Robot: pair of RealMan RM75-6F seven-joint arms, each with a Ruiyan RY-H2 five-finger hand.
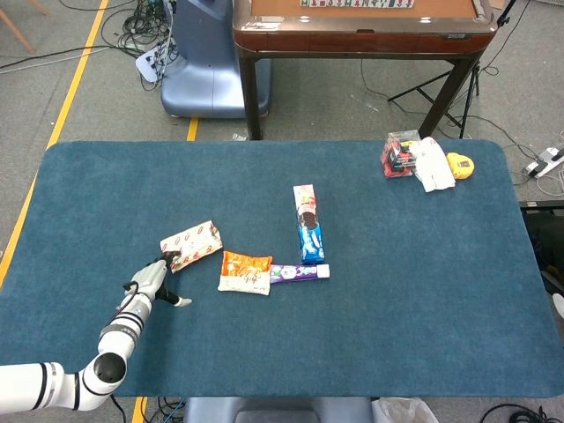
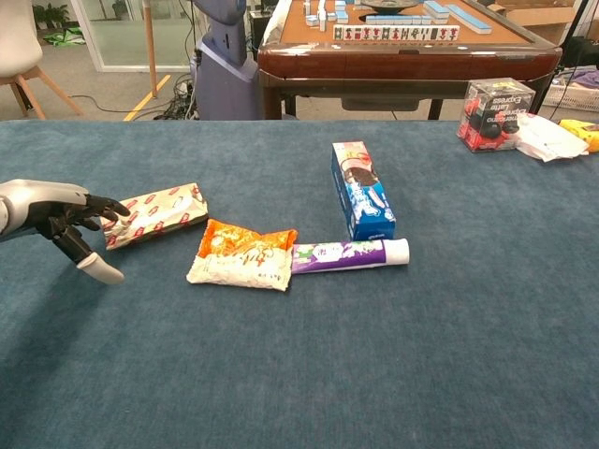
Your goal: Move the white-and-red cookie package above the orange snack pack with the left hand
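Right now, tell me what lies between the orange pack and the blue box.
Only the purple tube, its left end against the orange pack and its cap end below the blue box; the chest view shows it best.

White-and-red cookie package (image 2: 154, 215), orange snack pack (image 2: 243, 253), dark-blue table (image 2: 421, 355).

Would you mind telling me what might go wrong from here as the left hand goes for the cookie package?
The left robot hand is only at the near end of the white-and-red cookie package, holding nothing, so a grasp there may slip or merely push the flat pack along the cloth. The orange snack pack lies close beside it, touching the purple tube; a sweeping move could nudge both.
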